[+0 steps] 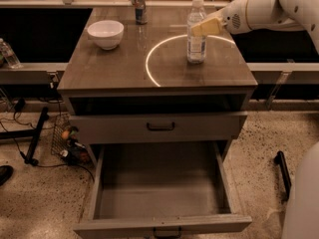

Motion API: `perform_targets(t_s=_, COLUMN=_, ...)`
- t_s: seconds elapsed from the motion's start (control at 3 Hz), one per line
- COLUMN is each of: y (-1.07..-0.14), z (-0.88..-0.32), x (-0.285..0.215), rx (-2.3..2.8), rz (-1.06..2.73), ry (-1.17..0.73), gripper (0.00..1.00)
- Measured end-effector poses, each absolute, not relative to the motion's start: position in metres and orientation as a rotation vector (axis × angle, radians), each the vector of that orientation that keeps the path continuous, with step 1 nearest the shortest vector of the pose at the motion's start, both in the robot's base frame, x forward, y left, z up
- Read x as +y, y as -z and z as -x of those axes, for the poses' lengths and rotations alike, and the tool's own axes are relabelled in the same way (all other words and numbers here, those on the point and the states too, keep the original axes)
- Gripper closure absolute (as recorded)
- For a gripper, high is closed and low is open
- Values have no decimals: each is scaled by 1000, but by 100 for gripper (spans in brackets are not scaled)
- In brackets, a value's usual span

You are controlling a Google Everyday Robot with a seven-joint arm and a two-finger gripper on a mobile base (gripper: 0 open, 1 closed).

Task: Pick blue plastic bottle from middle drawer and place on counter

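Observation:
The blue plastic bottle [197, 34] stands upright on the counter [114, 68], at the right side of the white arc line [152, 66]. My gripper [205, 27] reaches in from the right at the bottle's shoulder. A yellowish finger [209, 27] lies across the bottle's front, and the gripper is opening at the bottle. The middle drawer [104, 183] is pulled fully open at the bottom and holds nothing; its small dark handle [167, 231] is at the front edge.
A white bowl [105, 33] and a short silver can [140, 5] stand on the counter's left and back. A shallower shut drawer front [160, 127] sits above the open drawer. My white body [304, 198] is at the lower right. Black stands and cables lie on the floor [30, 143].

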State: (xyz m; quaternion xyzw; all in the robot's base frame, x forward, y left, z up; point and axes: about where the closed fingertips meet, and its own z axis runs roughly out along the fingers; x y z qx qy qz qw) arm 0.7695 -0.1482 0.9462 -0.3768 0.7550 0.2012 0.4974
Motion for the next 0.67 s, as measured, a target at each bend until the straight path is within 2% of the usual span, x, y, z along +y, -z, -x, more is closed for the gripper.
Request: perform_targets(t_s=0.67, y=-933, z=-773, x=-153, rx=1875, rz=870, ry=-552, gripper=28)
